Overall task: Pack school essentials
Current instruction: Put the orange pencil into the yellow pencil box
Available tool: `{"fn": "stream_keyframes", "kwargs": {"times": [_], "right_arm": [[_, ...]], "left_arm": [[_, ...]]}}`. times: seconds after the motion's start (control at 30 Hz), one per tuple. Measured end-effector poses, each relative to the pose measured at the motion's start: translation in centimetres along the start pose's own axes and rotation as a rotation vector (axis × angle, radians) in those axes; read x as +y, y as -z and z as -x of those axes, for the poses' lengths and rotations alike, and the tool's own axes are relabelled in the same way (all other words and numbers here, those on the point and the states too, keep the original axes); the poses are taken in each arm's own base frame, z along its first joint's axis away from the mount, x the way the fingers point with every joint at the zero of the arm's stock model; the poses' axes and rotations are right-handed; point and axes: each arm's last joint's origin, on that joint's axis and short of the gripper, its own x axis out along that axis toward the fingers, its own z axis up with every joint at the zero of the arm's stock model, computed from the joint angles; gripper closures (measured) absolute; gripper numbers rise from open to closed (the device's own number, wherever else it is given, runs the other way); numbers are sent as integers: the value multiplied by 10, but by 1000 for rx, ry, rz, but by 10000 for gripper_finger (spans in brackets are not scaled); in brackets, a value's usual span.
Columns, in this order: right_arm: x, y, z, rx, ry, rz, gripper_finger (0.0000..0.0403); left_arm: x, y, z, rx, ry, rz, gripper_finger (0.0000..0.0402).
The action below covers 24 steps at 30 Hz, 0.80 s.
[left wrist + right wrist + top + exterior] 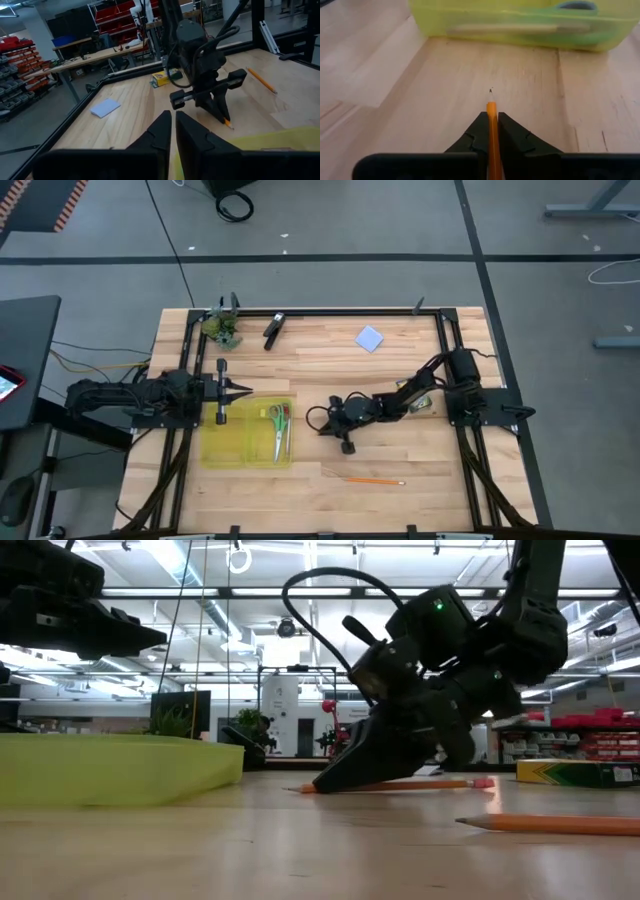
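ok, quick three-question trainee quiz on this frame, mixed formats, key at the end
1. True or false: the right gripper is shut on an orange pencil at the table surface.
2. Which item already lies in the yellow-green tray? A) blue notepad B) green-handled scissors C) crayon box
3. Fill in: a second pencil lies loose on the table, on the side of the right arm away from the ____ notepad.

Key: 1 true. 2 B, the green-handled scissors; the crayon box sits on the table behind the right arm. 3 blue. The left gripper hangs over the tray's edge, holding nothing.
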Motion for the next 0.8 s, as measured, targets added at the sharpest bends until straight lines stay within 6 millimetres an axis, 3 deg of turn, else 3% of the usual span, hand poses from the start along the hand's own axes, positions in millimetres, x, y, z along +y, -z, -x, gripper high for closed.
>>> {"fn": "stream_keyframes", "kwargs": {"times": [0.5, 0.8], "right_arm": [[5, -61, -2, 76, -10, 154, 368], [4, -79, -5, 61, -8, 226, 368]], "left_arm": [[0, 0, 0, 0, 0, 0, 372], [0, 0, 0, 0, 0, 0, 361]]}}
